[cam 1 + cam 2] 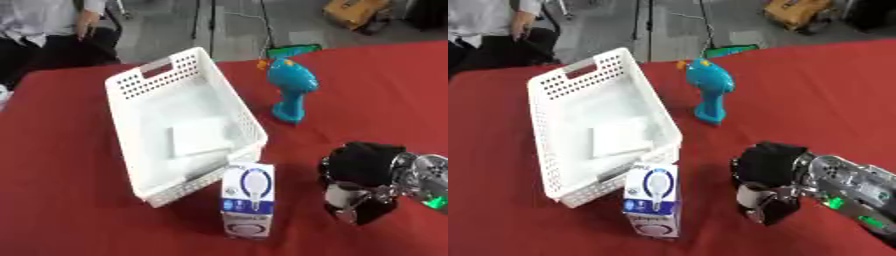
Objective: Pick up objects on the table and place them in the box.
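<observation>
- Your right hand (767, 192) sits low over the bench (61, 200) at about 4 o'clock in the view. Its fingers (754, 200) are curled downward and inward, and I see nothing held in them — treat it as closed on air.
- Your left hand does not show in either view, so the right is the only one placed to work.
- The nearest thing to pick is the bulb carton (248, 200). It stands upright on the bench, long axis vertical, just beside the near corner of the basket (131, 150) — I cannot tell whether they touch.
- From your fingers the carton lies toward 9 o'clock, near but apart. In my judgement you would need to uncurl first, then come in sideways across its narrow faces.
- The blue toy (290, 90) stands upright toward 11 o'clock from the hand, well apart, close to the basket's right wall.
- The basket already holds a flat white packet (199, 135) on its floor.
- The drop point lies toward 10 o'clock from the carton.
</observation>
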Controlling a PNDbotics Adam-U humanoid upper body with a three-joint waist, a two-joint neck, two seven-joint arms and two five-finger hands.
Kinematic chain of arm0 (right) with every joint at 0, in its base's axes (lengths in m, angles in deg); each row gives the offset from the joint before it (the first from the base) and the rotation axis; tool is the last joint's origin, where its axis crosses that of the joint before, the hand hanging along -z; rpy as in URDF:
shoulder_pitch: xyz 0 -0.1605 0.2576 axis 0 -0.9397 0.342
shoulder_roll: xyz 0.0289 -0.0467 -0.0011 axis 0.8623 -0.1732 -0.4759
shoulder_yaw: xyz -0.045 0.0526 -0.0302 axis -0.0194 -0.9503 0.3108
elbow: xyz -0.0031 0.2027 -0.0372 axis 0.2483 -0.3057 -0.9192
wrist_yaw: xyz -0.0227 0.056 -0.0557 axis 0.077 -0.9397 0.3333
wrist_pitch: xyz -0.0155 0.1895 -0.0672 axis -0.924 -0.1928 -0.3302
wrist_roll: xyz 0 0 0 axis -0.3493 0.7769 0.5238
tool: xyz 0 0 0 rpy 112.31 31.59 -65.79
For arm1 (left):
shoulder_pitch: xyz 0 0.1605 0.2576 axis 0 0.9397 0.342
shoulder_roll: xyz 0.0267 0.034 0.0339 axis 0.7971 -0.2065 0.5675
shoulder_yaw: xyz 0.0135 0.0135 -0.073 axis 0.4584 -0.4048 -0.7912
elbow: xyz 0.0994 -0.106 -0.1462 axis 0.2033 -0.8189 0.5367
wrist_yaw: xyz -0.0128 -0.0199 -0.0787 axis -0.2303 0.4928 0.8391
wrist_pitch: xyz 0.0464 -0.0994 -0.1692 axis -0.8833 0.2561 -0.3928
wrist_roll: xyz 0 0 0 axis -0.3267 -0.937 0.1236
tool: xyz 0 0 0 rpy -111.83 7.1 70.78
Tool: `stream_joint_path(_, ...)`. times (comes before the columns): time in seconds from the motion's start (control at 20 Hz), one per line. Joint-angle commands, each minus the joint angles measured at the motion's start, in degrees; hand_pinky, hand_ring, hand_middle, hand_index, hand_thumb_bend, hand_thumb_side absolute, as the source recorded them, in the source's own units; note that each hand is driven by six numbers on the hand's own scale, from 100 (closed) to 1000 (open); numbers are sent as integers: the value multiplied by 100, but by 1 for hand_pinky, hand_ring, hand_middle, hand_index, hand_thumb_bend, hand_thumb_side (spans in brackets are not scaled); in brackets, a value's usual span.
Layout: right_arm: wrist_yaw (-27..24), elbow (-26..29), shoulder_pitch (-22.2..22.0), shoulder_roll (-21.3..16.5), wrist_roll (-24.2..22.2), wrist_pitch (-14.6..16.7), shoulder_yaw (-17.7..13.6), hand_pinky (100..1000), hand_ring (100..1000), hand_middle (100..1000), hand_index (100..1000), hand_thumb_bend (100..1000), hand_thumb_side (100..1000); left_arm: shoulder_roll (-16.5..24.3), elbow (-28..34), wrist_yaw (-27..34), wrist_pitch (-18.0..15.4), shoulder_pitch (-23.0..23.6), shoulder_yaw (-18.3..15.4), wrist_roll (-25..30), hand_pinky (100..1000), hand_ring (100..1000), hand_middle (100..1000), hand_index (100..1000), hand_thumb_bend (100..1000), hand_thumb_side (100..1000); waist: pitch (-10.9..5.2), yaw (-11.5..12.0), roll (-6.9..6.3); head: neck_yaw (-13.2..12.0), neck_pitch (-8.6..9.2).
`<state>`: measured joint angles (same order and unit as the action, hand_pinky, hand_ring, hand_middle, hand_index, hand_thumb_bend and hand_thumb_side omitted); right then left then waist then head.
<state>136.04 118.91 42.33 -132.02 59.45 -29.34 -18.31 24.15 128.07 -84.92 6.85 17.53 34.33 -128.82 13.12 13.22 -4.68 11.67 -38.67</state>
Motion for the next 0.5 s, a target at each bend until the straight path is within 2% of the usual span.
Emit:
stream_joint_path(0.05,-108,137,89,-241,8,-18,-117,100,354,448,532,186,487,87,84,-23,-10,-74,-6,18,681,733,713,779,100,995,-96,-14,34,-24,76)
stream_joint_path(0.35,-150,139,152,-301,77,6,-124,100,354,436,519,179,477,96,84,-36,-23,-78,-5,23,682,734,714,779,100,997,-136,-31,64,-14,90)
stream_joint_path(0.5,-152,139,137,-290,95,-8,-116,100,351,426,507,144,474,93,84,-32,-23,-78,-6,19,681,734,714,779,100,995,-131,-24,55,-16,96)
